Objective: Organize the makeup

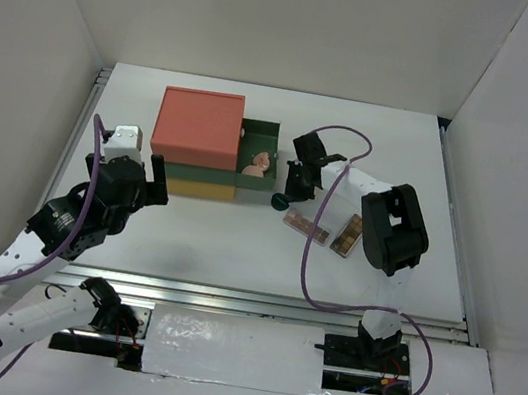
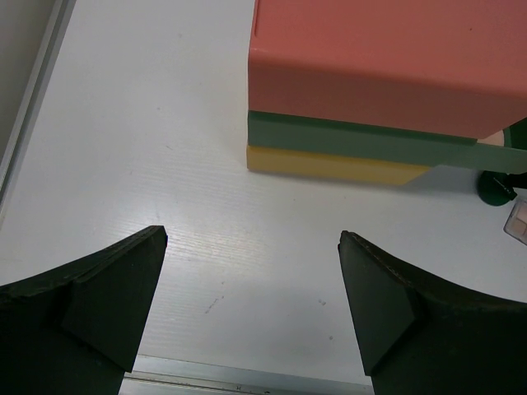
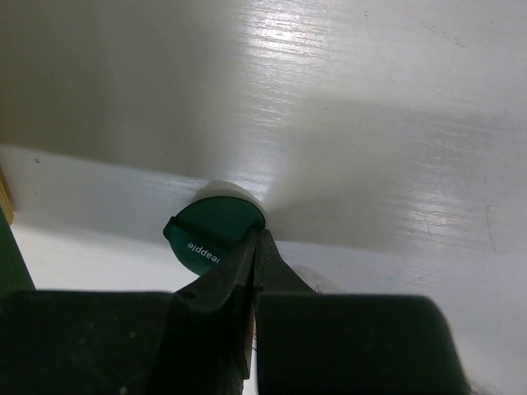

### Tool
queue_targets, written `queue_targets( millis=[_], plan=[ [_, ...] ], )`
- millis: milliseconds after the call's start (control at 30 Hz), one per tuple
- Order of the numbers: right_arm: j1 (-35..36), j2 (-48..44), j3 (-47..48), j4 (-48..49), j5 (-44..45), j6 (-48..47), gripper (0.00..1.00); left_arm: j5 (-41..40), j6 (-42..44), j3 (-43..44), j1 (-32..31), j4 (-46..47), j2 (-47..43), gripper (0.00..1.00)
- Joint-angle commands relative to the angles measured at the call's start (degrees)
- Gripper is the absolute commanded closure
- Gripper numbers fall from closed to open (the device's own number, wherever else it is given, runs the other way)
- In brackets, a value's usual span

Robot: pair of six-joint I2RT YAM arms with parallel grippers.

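Note:
My right gripper [image 1: 287, 192] is shut and touches the edge of the dark-green disc [image 1: 280, 201] at its tips, just off the open green drawer's front right corner. The right wrist view shows the shut gripper [image 3: 261, 236] with the disc [image 3: 210, 226] at the fingertips, low over the table. Two peach puffs [image 1: 257, 164] lie in the open green drawer [image 1: 273, 134]. Two long brownish palettes [image 1: 306, 226] [image 1: 346, 235] lie side by side on the table under the right arm. My left gripper [image 1: 157, 185] [image 2: 254, 239] is open and empty over bare table left of the box. The green tube and the small square palette are out of view.
The stacked drawer box [image 1: 198, 128] has an orange top, a green middle and a yellow bottom, and stands at the back centre; it also shows in the left wrist view [image 2: 379, 74]. White walls enclose the table. A metal rail [image 1: 256, 303] runs along the near edge.

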Motion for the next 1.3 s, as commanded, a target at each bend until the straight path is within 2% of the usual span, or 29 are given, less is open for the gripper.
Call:
queue_targets(
  millis=[0,200,433,733,1067,1200,1267],
  plan=[
    [0.33,0.56,-1.04,1.21,0.2,0.37,1.0,-0.59,0.93,-0.37,-0.19,1.03,-0.86,0.01],
    [0.33,-3.57,-4.63,5.43,-4.11,1.07,1.0,-0.5,0.93,-0.37,-0.19,0.94,-0.6,0.01],
    [0.42,-10.42,-6.75,8.51,-4.9,2.75,1.0,-0.59,0.84,-0.37,-0.28,0.94,-0.77,0.01],
    [0.42,-13.59,-10.26,9.39,-4.37,2.92,1.0,-0.5,0.93,-0.37,-0.37,1.11,-0.95,0.0],
    [0.5,-25.89,-7.73,1.84,9.07,4.68,1.0,-0.5,0.93,-0.37,-0.37,1.03,-1.03,0.01],
    [1.46,-31.6,-3.43,-0.72,13.28,5.12,1.0,-0.41,0.93,-0.29,-0.28,0.94,-0.68,0.01],
    [1.91,-33.71,-2.28,1.11,11.46,4.95,1.0,-0.5,0.84,-0.29,-0.28,0.94,-0.68,0.01]
  ],
)
